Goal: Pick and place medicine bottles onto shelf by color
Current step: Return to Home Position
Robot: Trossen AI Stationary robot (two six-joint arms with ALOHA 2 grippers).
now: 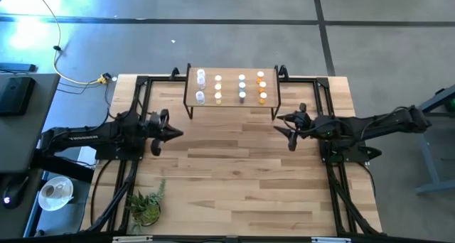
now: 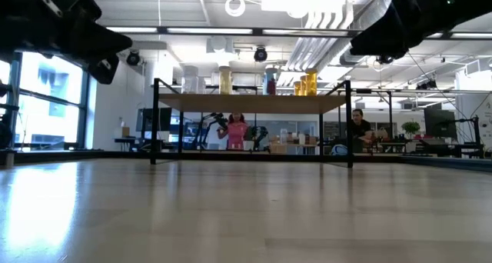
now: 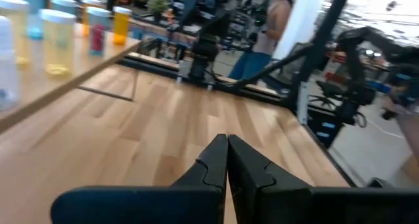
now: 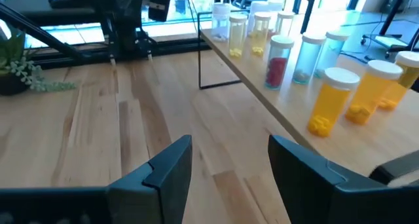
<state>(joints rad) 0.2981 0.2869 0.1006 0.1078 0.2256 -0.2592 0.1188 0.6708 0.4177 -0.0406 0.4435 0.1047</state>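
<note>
The shelf [image 1: 232, 88] stands on thin black legs at the middle of the table's far edge. Several medicine bottles stand upright on it in columns by colour: clear white [image 1: 201, 76] at the left, then pale yellow [image 1: 218, 79], bluish [image 1: 242, 78] and amber [image 1: 261, 85] at the right. My left gripper [image 1: 178, 134] is shut and empty; it hovers left of the shelf's near side and points toward the table's right [image 3: 227, 140]. My right gripper [image 1: 282, 124] is open and empty; it hovers right of the shelf's near corner, with the amber bottles [image 4: 330, 99] beside it [image 4: 229, 142].
A small potted plant [image 1: 147, 206] sits near the table's front left corner. Black frame rails [image 1: 135, 101] run along both sides of the table. Bare wood [image 1: 234, 158] lies between the two grippers. People [image 2: 236, 131] show in the room beyond the shelf.
</note>
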